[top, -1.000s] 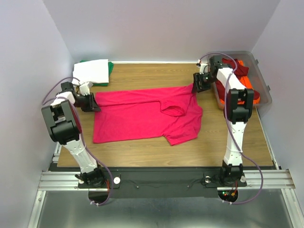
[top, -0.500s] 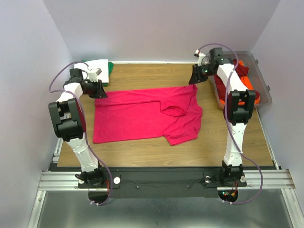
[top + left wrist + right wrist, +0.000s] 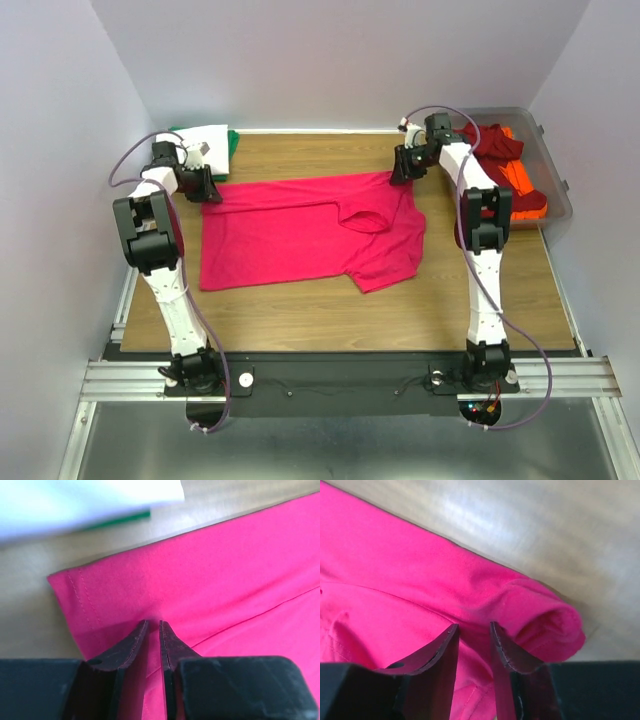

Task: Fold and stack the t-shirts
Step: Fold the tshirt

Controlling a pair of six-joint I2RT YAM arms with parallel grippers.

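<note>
A wooden table (image 3: 300,310) carries a bright pink-red t-shirt (image 3: 290,235), lying mostly flat between the two claws and reaching from them back toward the arm bases. A sleeve is folded over the body below the right claw. A clear plastic bin (image 3: 555,190) of dark red and orange tees (image 3: 505,160) sits just outside the right claw. A folded white tee (image 3: 200,145) on a green one lies just beyond the left claw. The shirt looks light, limp and easy to wrinkle, so it is probably best gripped at hems and corners and kept taut. Both arms stretch to the table's far side with wrists tipped down. The left claw (image 3: 153,624) is nearly closed, pinching the shirt beside its stitched corner hem. The right claw (image 3: 472,626) is partly open around a bunched fold at the shirt's far edge.
</note>
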